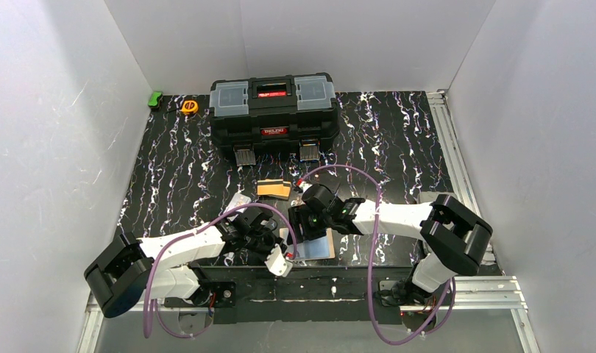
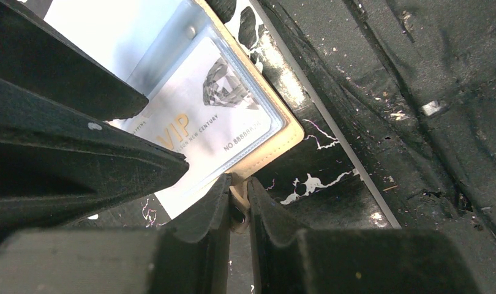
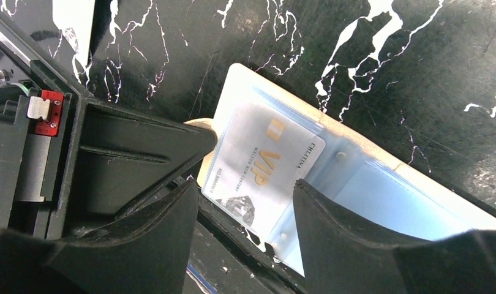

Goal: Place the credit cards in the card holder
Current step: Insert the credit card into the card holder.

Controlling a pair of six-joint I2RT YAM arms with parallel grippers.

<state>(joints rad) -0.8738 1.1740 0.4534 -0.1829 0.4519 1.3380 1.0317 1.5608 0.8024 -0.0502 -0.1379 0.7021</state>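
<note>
The holder [image 1: 318, 247] lies open at the 6 o'clock edge of the table [image 1: 398, 147], long axis roughly 9–3. The left claw [image 2: 236, 187] is pinched together on its tan rim. A VIP card [image 3: 264, 165] sits in a clear pocket, long axis about 1–7 in the right wrist view. The right claw [image 3: 245, 202] straddles it, fingers apart. At the holder's 11 o'clock, toward the toolbox [image 1: 273, 110], lie loose cards [image 1: 273, 189].
</note>
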